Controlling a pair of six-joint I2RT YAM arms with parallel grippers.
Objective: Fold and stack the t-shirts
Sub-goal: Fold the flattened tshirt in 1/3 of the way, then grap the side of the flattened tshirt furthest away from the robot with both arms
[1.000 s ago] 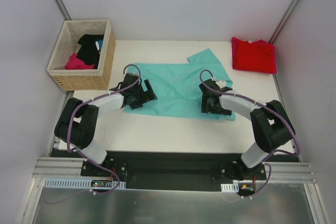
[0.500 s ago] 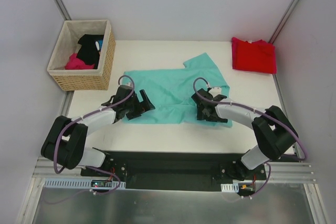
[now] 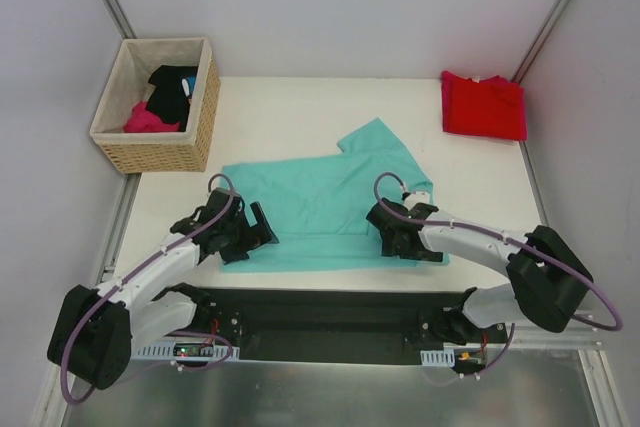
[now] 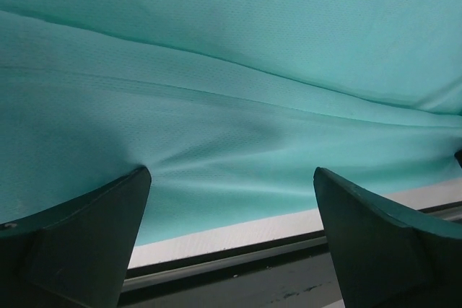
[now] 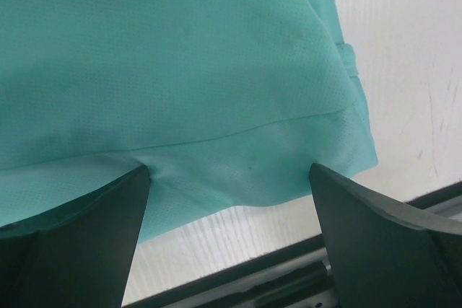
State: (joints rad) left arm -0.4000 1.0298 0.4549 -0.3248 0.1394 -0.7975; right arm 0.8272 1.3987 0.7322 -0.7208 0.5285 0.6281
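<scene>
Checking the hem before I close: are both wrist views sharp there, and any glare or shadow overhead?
Left wrist: teal shirt weave sharp, fingers dark and soft-edged. Right wrist: weave sharp too, table bright, not washed out. Top external: even light, faint shadows beneath arms, no glare.

White table [image 3: 320, 97] boxed by pale grey walls [image 3: 330, 7]. A wicker basket [image 3: 160, 152] at ten o'clock; metal sheet [image 3: 320, 397] at six.

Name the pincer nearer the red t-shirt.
Right. The right pincer hangs over the teal t-shirt at its near right corner, toward the red t-shirt; the left pincer hangs over its near left corner.
</scene>
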